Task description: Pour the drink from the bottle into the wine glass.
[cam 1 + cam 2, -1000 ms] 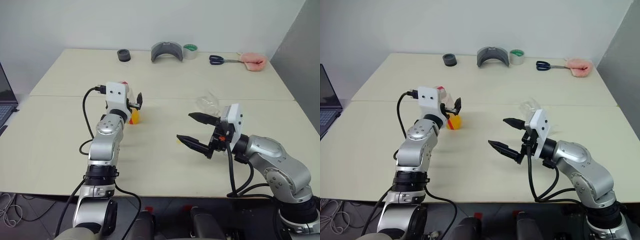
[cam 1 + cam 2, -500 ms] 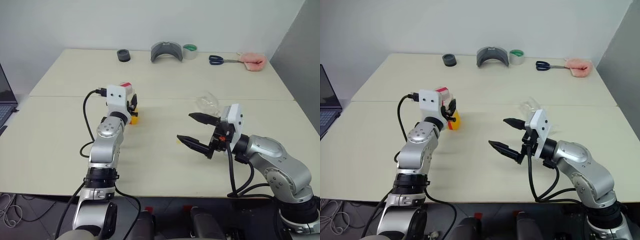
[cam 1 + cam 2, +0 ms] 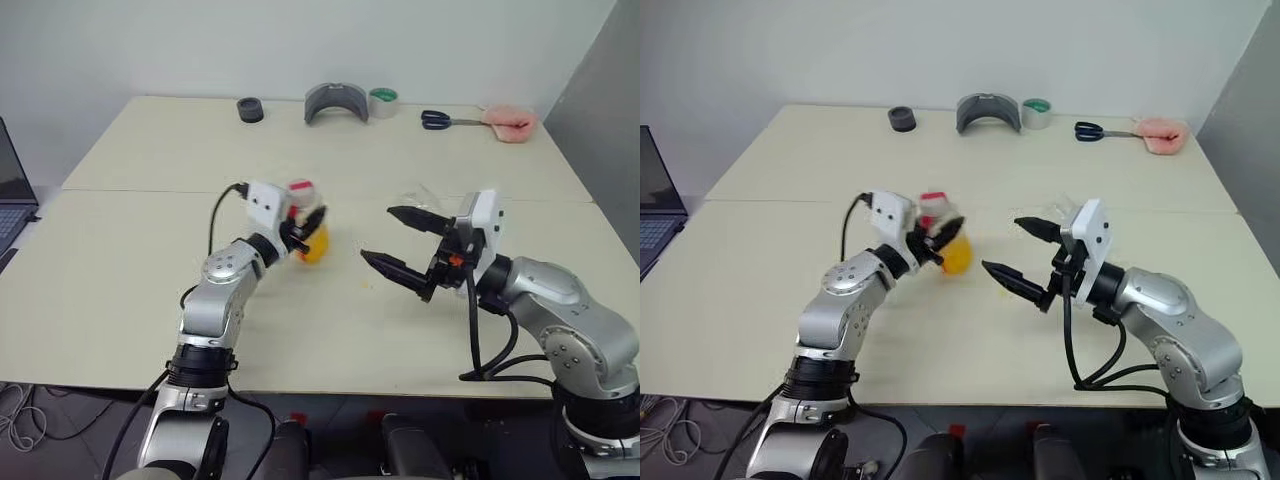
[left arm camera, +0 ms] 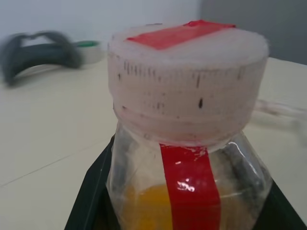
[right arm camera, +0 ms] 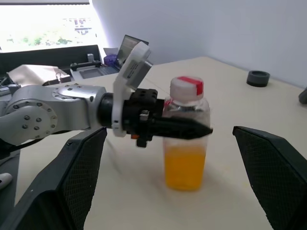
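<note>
The left gripper (image 5: pixel 184 125) is clamped on the bottle (image 3: pixel 311 222), its black fingers (image 5: pixel 177 126) pressed against the clear shoulder just under the cap (image 5: pixel 187 87). The bottle stands upright, cap on, red label strip (image 4: pixel 191 184) running down its face. The drink (image 5: pixel 184 164) sits in the lower part of the bottle, bright orange-yellow, well short of the shoulder. Whether the bottle's base touches the table (image 3: pixel 150 250) or hangs just above it, I cannot tell.

Taking the bottle as the mark: the right gripper (image 3: pixel 396 241) hovers to its right, pointing toward it, fingers spread wide apart and holding nothing. One fingertip (image 3: pixel 366 257) reaches near the bottle but stays clear of it. Behind that gripper, further right of the bottle, the wine glass (image 3: pixel 420 196) shows as a faint clear shape on the table, mostly hidden by the fingers; its stem and foot are too faint to make out.

Far beyond the bottle, along the back edge of the table, sit a black ring (image 3: pixel 250 109), a grey curved piece (image 3: pixel 336 102), a roll of tape (image 3: pixel 382 101), scissors (image 3: pixel 442 120) and a pink object (image 3: pixel 508 123). A laptop (image 3: pixel 658 210) edge shows well off to the bottle's left.
</note>
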